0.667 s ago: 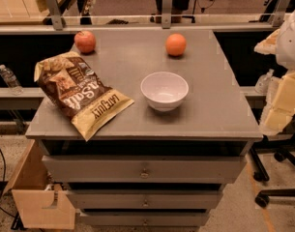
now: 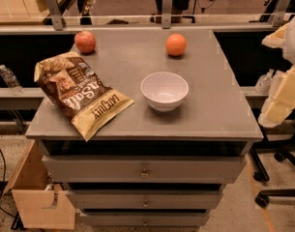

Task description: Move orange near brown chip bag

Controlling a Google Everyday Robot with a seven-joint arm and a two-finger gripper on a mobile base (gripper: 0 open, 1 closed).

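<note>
The orange [image 2: 176, 44] sits at the back of the grey table [image 2: 219, 115], right of centre. The brown chip bag [image 2: 79, 92] lies flat at the table's front left, a tan end pointing to the front edge. The orange is well apart from the bag, with a white bowl [image 2: 164, 90] in front of the orange. My gripper [image 2: 285, 88] is on the cream arm at the right edge of the view. It is off the table's right side, level with the bowl, and holds nothing I can see.
A redder, darker fruit [image 2: 85, 41] sits at the back left, just behind the bag. The table is a drawer cabinet. A railing runs behind it. A water bottle [image 2: 9, 79] stands on a low shelf at left. An open cardboard box [image 2: 36, 197] is at lower left.
</note>
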